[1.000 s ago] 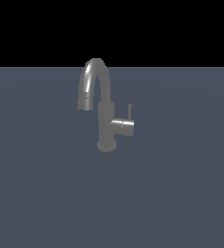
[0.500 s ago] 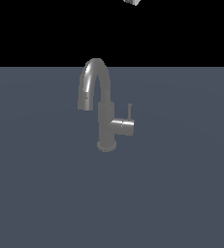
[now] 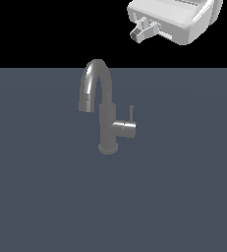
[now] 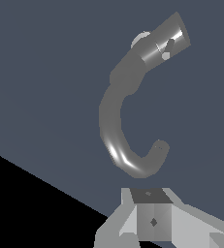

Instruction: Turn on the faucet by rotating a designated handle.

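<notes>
The grey metal faucet stands upright on the dark grey floor, its arched spout curving toward the exterior view's left. The handle is a short horizontal stub on the body, pointing to the exterior view's right, with a thin lever pin standing up at its end. My gripper is high above and to the right of the faucet, far from the handle, touching nothing. Its fingers look pressed together and hold nothing. The wrist view looks down on the spout and the handle, with my gripper at the edge.
A flat dark grey floor spreads around the faucet. A black background lies behind it.
My gripper has come down into the exterior view at the upper right; a second ago it was out of view. The faucet and handle have not moved.
</notes>
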Motion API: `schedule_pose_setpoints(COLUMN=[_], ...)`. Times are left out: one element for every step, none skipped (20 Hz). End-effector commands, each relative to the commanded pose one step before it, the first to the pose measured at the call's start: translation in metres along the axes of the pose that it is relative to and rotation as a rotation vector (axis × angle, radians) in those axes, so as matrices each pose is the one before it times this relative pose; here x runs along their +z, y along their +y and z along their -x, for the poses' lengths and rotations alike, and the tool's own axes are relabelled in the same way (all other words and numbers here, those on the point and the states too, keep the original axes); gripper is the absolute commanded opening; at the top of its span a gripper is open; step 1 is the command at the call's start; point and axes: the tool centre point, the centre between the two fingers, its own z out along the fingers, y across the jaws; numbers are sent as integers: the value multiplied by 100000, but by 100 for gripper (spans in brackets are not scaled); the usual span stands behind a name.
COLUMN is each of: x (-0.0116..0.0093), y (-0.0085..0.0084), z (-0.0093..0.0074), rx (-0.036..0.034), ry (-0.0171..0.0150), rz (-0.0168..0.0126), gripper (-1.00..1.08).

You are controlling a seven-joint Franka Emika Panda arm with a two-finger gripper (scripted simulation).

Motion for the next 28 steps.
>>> schedule_pose_setpoints(x=[297, 122, 123, 124, 125, 127, 128, 130, 132, 134, 136, 139, 142, 144, 147, 150, 147, 141, 136, 130, 125, 120, 114, 108, 102, 94, 87, 80], y=[-5, -2, -1, -1, -1, 0, 0, 1, 1, 2, 2, 3, 4, 4, 5, 6, 7, 7, 7, 7, 8, 8, 8, 8, 8, 7, 7, 7], z=[-1876, -741, -743, -744, -747, -749, -752, -754, -757, -759, -762, -764, -766, -768, -769, -766, -735, -696, -657, -618, -579, -540, -501, -464, -425, -387, -348, -308], rx=[5629, 2250, 2259, 2268, 2279, 2291, 2302, 2314, 2326, 2338, 2349, 2360, 2369, 2378, 2385, 2378, 2282, 2164, 2043, 1923, 1802, 1680, 1559, 1443, 1324, 1204, 1082, 957], ry=[-4296, -1708, -1716, -1723, -1731, -1739, -1747, -1755, -1763, -1770, -1777, -1784, -1789, -1794, -1798, -1792, -1719, -1629, -1538, -1447, -1357, -1267, -1177, -1091, -1003, -914, -823, -731], rz=[-5665, -2229, -2237, -2245, -2253, -2263, -2272, -2280, -2290, -2298, -2306, -2313, -2320, -2325, -2329, -2319, -2223, -2105, -1985, -1866, -1747, -1627, -1509, -1396, -1280, -1163, -1044, -923], gripper=[-100, -100, -100, -100, -100, -100, -100, -100, -100, -100, -100, -100, -100, -100, -100, -100, -100, -100, -100, -100, -100, -100, -100, -100, -100, -100, -100, -100])
